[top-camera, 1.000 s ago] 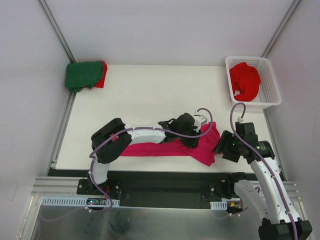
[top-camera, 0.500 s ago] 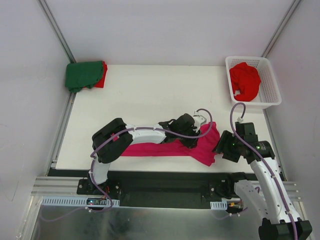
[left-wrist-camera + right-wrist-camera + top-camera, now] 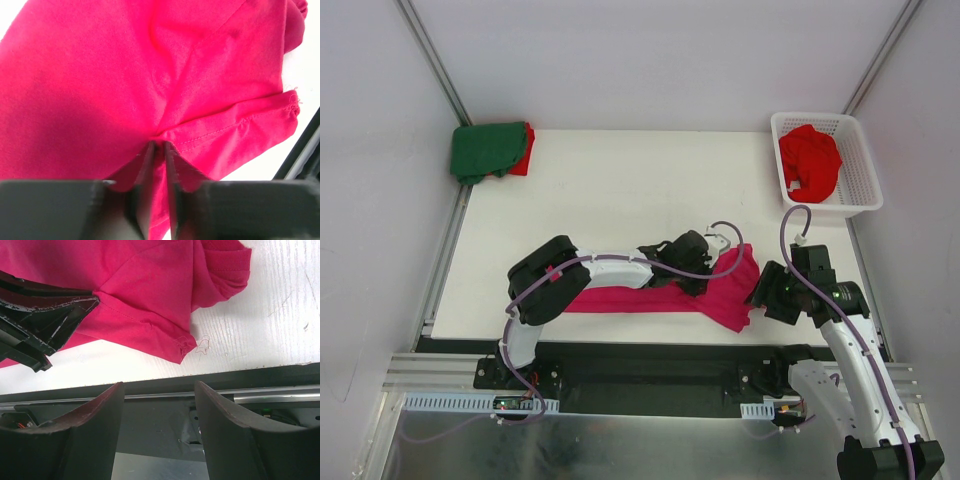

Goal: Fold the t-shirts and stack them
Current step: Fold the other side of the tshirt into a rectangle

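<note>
Pink shirt [image 3: 655,297] lies flat-ish along the near edge of the table [image 3: 620,190], a long strip running left to right, narrower at the left and wider and bunched at the right end. My left gripper [image 3: 159,146] is down on its right half, fingers nearly together and clenched on a small pinch of pink cloth; the fabric gathers into creases right at the tips, beside a stitched hem. From above, my left arm reaches across the shirt from the left and hides the middle of it. My right gripper [image 3: 157,386] hangs just off the shirt's right end over the table's front edge, fingers spread wide, nothing between them, not touching the cloth. Its camera shows a hemmed corner of the shirt with a loose thread lying close to the front edge, and a ribbed bit folded over further back. Well apart, at the far left corner, a green shirt [image 3: 485,150] sits folded on top of a red shirt [image 3: 525,152] that peeks out on its right side. At the far right corner a white basket [image 3: 862,185] holds another red one [image 3: 810,160], crumpled.
</note>
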Controlling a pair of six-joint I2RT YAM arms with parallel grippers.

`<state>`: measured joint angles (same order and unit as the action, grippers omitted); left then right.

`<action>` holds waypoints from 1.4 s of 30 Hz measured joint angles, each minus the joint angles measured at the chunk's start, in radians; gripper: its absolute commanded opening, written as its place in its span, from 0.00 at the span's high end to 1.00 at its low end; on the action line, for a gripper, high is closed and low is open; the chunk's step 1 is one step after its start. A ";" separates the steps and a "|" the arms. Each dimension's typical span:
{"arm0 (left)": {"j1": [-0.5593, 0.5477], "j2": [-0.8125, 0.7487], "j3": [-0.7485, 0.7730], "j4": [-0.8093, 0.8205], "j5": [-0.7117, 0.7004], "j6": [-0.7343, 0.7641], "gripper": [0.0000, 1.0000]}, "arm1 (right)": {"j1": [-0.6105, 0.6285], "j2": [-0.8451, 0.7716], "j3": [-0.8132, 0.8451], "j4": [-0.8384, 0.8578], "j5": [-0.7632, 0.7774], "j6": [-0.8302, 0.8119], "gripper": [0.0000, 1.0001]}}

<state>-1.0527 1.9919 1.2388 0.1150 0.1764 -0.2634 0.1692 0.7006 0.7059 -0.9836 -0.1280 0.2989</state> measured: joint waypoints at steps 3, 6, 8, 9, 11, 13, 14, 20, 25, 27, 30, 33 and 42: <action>0.000 0.000 -0.003 0.001 0.000 0.006 1.00 | 0.000 0.000 0.000 0.000 0.000 0.000 0.39; 0.000 0.000 -0.003 0.002 0.000 0.007 1.00 | 0.000 0.001 0.000 0.001 -0.001 0.000 0.39; 0.000 0.000 -0.003 0.002 0.000 0.007 1.00 | 0.000 0.001 -0.008 0.008 -0.005 0.000 0.39; 0.000 0.000 -0.003 0.002 0.000 0.007 1.00 | 0.000 0.001 -0.014 0.010 -0.008 0.000 0.39; 0.000 0.000 -0.003 0.002 0.000 0.007 1.00 | 0.000 0.001 -0.034 0.014 -0.015 0.001 0.39; 0.000 0.000 -0.003 0.002 0.000 0.008 1.00 | 0.000 -0.001 -0.061 0.018 -0.020 0.005 0.39; 0.000 0.000 -0.003 0.002 0.000 0.008 1.00 | 0.000 -0.001 -0.072 0.019 -0.022 0.008 0.39; 0.000 0.000 -0.003 0.002 0.000 0.009 1.00 | 0.000 -0.013 -0.117 0.036 -0.030 0.021 0.39; 0.000 0.000 -0.003 0.002 0.000 0.010 1.00 | 0.011 -0.011 -0.146 0.069 -0.029 0.035 0.39; 0.000 0.000 -0.003 0.002 0.000 0.010 1.00 | 0.014 -0.006 -0.162 0.084 -0.029 0.040 0.39; 0.000 0.000 -0.003 0.002 0.000 0.010 1.00 | 0.021 0.008 -0.185 0.105 -0.028 0.044 0.39; 0.000 0.000 -0.003 0.002 0.000 0.010 1.00 | 0.025 0.027 -0.200 0.127 -0.024 0.050 0.39; 0.000 0.000 -0.003 0.002 -0.002 0.010 1.00 | 0.032 0.074 -0.214 0.193 -0.002 0.061 0.41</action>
<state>-1.0527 1.9923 1.2358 0.1169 0.1745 -0.2539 0.2016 0.7750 0.4923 -0.7902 -0.1303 0.3599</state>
